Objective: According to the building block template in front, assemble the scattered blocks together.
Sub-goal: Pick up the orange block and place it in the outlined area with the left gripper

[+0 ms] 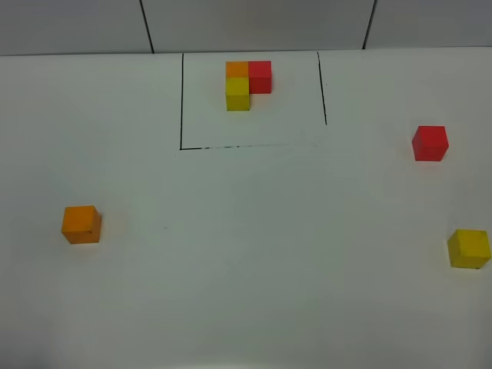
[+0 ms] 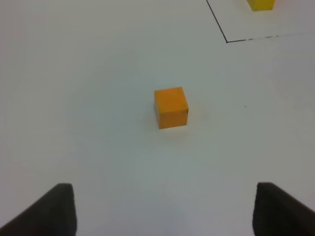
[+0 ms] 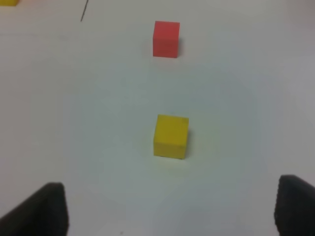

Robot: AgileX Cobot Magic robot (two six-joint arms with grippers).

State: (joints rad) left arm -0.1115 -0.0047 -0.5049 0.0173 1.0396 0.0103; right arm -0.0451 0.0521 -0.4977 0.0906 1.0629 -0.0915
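The building block template (image 1: 247, 83) stands at the back middle inside thin black lines: orange at the corner, red to its right, yellow in front. Of the scattered blocks, the orange cube (image 1: 81, 224) lies at the left, the red cube (image 1: 430, 143) at the right, the yellow cube (image 1: 469, 248) at the near right edge. Neither arm shows in the high view. My left gripper (image 2: 165, 209) is open, with the orange cube (image 2: 171, 107) ahead of it and apart. My right gripper (image 3: 172, 209) is open, short of the yellow cube (image 3: 171, 136), with the red cube (image 3: 166, 38) farther on.
The white table (image 1: 254, 261) carries a black-lined frame (image 1: 181, 100) open toward the back. A grey panelled wall (image 1: 254, 23) rises behind the table. A corner of the frame line (image 2: 227, 41) and a bit of the template's yellow cube (image 2: 261, 4) show in the left wrist view.
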